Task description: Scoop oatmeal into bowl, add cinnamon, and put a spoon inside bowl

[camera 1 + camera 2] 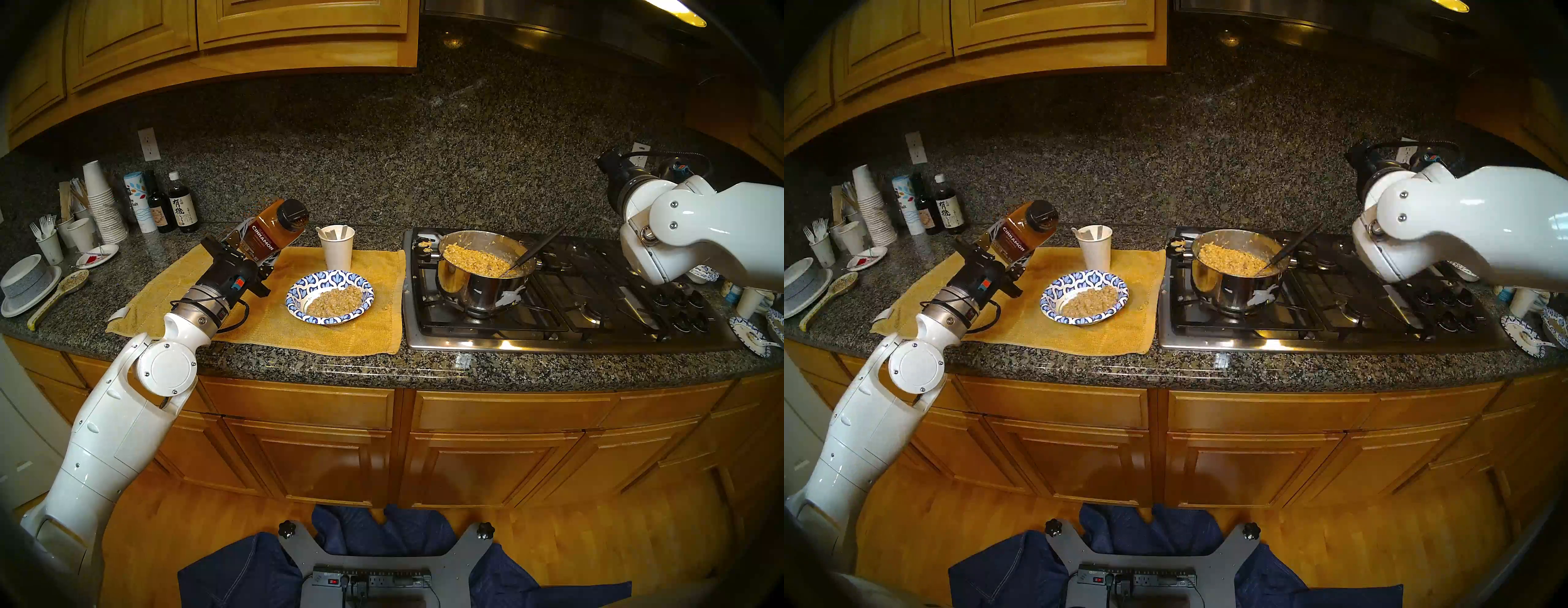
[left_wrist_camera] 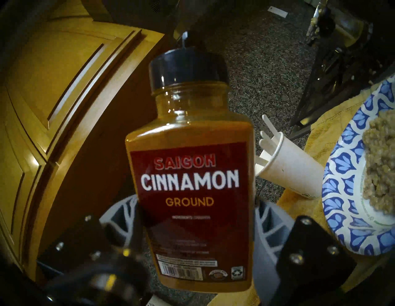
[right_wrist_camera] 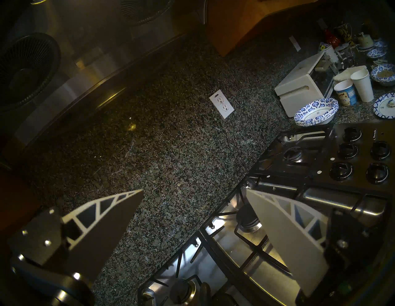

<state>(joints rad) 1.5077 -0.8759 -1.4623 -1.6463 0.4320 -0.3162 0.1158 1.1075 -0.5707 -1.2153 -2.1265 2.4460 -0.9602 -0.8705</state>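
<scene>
My left gripper (image 1: 251, 251) is shut on the lower half of the cinnamon jar (image 1: 268, 231), which hangs tilted with its dark lid up and to the right, left of the bowl. In the left wrist view the jar (image 2: 190, 171) fills the centre between the grey fingers (image 2: 119, 215). The blue-and-white bowl (image 1: 298, 293) sits on a yellow towel (image 1: 254, 327) and holds tan oatmeal (image 1: 335, 299). More oatmeal (image 1: 475, 257) fills the steel pot (image 1: 466, 293). White plastic spoons (image 1: 336, 232) stand in a paper cup (image 1: 337, 254) behind the bowl. My right gripper (image 3: 194, 192) is open and empty above the stove's back edge.
A black-handled serving spoon (image 1: 539, 250) leans in the pot on the gas stove (image 1: 551, 327). Stacked cups (image 1: 104, 204), dark bottles (image 1: 182, 208), grey-white bowls (image 1: 25, 284) and a speckled spoon (image 1: 63, 293) crowd the left counter. More patterned bowls (image 3: 314, 111) and cups lie right of the stove.
</scene>
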